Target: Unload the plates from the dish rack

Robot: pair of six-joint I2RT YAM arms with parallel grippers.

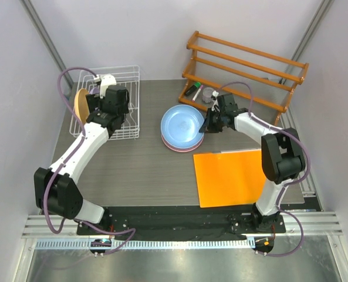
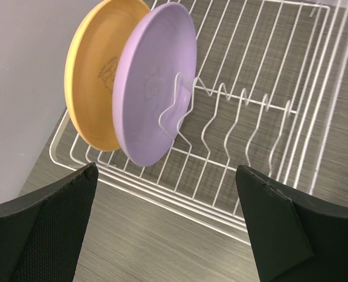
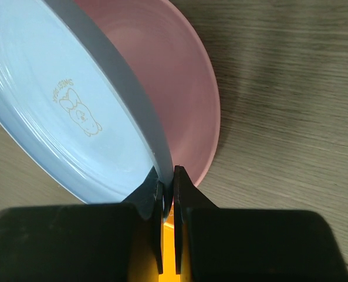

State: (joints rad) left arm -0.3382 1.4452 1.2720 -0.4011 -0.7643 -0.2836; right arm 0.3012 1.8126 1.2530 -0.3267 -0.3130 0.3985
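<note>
Right pincer (image 3: 167, 179) on rim of smooth round blue plate (image 3: 56, 111).

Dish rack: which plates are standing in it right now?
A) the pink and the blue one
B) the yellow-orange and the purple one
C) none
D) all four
B: the left wrist view shows the yellow-orange plate and the lavender plate upright in the dish rack, while the light blue plate sits on the pink plate out on the table.
</note>
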